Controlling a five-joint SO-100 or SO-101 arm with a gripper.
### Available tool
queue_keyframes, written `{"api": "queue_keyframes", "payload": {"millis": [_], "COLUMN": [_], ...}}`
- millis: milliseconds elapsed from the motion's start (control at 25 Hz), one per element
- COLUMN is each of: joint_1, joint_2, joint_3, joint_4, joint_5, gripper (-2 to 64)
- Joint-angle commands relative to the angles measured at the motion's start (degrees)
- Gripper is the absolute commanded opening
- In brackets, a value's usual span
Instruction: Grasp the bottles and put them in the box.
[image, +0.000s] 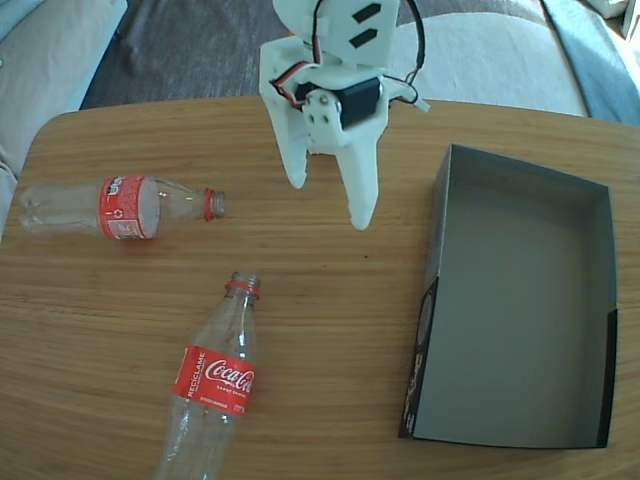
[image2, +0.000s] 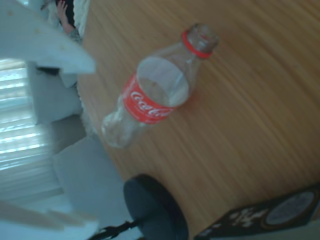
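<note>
A round-cornered wooden tabletop (image: 330, 300) seen from above. A white robot pincer (image: 330, 205) hangs over its far middle, fingers spread apart and holding nothing, pointing down between the bottles and the box as if about to choose a target. Two empty clear bottles with red labels lie flat on the left: the far bottle (image: 120, 207) with its neck pointing right, the near bottle (image: 215, 380) with its neck pointing away, toward the pincer. Lying on their sides, they are unlikely to topple. The box (image: 520, 300), an empty grey-floored tray, sits at the right, well apart from both. The wrist view shows one bottle (image2: 157, 92) below.
</note>
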Motion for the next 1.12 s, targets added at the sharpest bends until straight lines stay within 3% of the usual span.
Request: {"api": "queue_keyframes", "payload": {"millis": [0, 320, 480, 680, 840, 1080], "joint_1": [0.4, 1.1, 5.0, 9.9, 13.3, 16.3], "joint_2": [-1.2, -9.0, -12.3, -16.8, -19.3, -20.6], "joint_3": [-3.7, -3.3, -3.1, -3.1, -2.2, 3.9], "joint_4": [2.3, 1.7, 1.6, 0.7, -5.0, -22.3], "joint_5": [-3.4, -11.8, -12.4, -19.0, -26.0, -36.2], "gripper": [38.8, 39.5, 39.6, 39.3, 39.0, 38.9]}}
